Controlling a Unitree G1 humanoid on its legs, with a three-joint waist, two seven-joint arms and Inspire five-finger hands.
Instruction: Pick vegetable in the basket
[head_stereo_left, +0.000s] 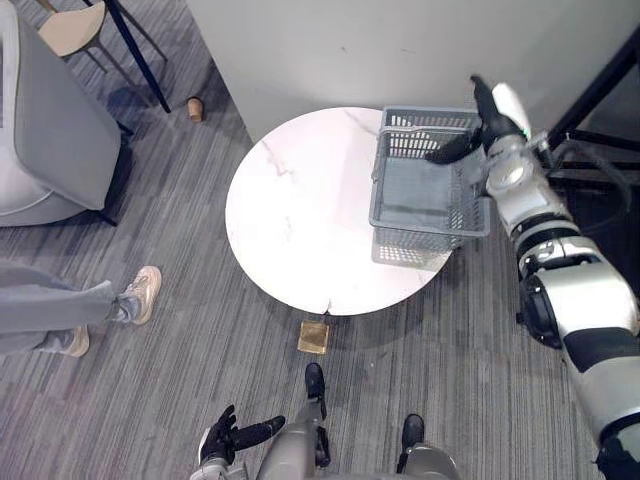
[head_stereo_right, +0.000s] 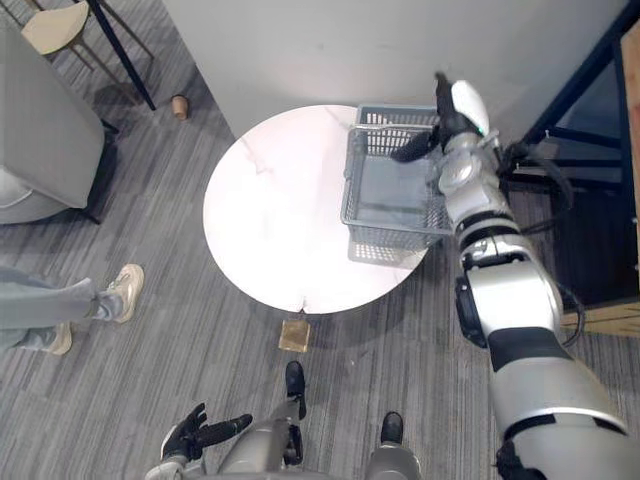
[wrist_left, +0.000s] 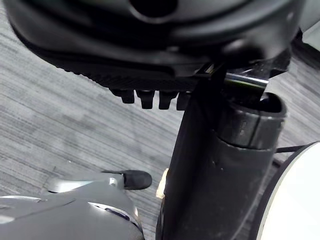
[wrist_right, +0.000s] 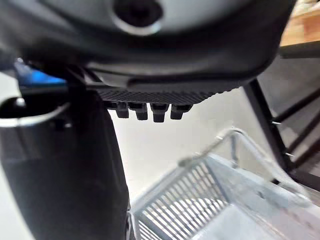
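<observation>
A grey plastic basket (head_stereo_left: 425, 232) stands on the right side of the round white table (head_stereo_left: 300, 210); its inside looks bare, with no vegetable that I can make out. My right hand (head_stereo_left: 492, 128) is at the basket's far right corner, fingers straight and thumb stretched out over the rim. I cannot tell whether it touches the basket. The right wrist view looks past the straight fingers (wrist_right: 145, 111) to the basket's slatted wall (wrist_right: 200, 210). My left hand (head_stereo_left: 222, 437) hangs low beside my body, fingers spread and holding nothing.
A person's legs and shoes (head_stereo_left: 135, 295) are on the carpet left of the table. A small brass-coloured plate is set in the floor by the table's near edge. A grey seat (head_stereo_left: 50, 130) stands far left, a dark rack (head_stereo_left: 600, 110) right.
</observation>
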